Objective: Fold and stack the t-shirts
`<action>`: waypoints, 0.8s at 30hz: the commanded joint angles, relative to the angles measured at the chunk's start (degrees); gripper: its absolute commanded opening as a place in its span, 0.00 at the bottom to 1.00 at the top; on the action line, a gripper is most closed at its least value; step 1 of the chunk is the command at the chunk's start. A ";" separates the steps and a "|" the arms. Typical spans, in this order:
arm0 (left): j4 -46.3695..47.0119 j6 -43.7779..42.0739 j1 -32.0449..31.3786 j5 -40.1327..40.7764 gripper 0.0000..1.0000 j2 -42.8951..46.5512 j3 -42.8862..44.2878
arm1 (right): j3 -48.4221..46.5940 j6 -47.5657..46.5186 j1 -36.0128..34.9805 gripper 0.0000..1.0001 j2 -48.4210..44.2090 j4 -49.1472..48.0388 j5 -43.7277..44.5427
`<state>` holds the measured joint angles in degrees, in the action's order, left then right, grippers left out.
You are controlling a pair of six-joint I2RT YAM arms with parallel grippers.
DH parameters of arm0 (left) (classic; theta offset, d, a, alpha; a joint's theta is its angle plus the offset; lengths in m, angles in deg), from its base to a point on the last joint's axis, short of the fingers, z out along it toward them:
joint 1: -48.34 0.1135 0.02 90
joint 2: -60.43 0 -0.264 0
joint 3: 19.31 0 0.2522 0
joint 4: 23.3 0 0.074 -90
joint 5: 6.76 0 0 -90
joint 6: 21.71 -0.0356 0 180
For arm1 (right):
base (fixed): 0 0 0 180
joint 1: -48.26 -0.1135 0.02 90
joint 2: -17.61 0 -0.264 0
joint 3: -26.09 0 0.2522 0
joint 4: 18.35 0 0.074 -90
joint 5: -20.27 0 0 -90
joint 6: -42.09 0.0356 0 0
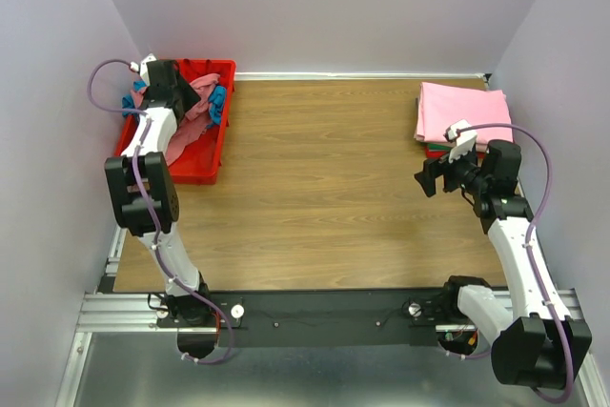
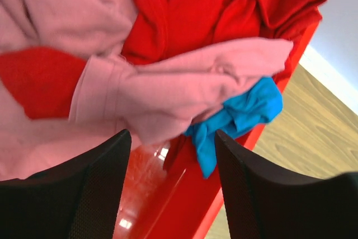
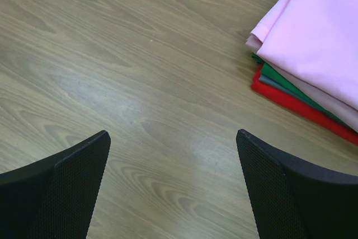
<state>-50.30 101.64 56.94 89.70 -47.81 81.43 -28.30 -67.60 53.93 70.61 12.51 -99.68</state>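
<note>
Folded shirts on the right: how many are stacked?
4 show: light pink shirt on top, dusty pink shirt beneath, green shirt, red shirt at the bottom; a greyish edge above the red may be a fifth.

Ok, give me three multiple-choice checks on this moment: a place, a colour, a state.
1. Where on the table does the folded stack lie? A far right B centre C near left
2. Colour of the stack's top shirt? A green B light pink C teal
3. The left end effector over the red bin is: A shut on cloth B open C out of view
Answers: 1 A, it sits at the far right edge; 2 B, the right wrist view shows pink uppermost; 3 B, its fingers stand apart, gripping nothing.
</note>
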 commanded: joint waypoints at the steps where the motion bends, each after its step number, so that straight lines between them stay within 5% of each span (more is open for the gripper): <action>1: -2.14 -0.56 0.45 3.38 0.68 -4.07 3.90 | 0.10 -0.88 0.04 1.00 0.62 1.62 -1.42; 8: -2.15 -0.82 0.54 3.38 0.55 -6.89 5.83 | 0.02 -0.80 -0.05 1.00 0.88 1.71 -1.07; 10: -2.50 -1.26 0.54 3.47 0.40 -7.59 6.62 | -0.07 -0.80 0.04 1.00 0.88 1.70 -1.16; 11: -2.50 -1.61 0.45 3.39 0.18 -7.77 6.88 | 0.01 -0.80 -0.05 1.00 0.88 1.71 -1.07; 13: -2.94 -1.88 0.54 3.12 0.00 -7.16 7.50 | 0.02 -0.80 0.04 1.00 0.89 1.71 -1.07; 24: -0.75 -4.51 0.45 -1.62 0.00 14.78 7.07 | 0.02 -0.71 -0.05 1.00 0.62 1.79 -1.25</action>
<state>-54.39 98.53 57.01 90.23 -45.52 87.41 -28.30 -67.60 53.93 71.33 13.15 -99.68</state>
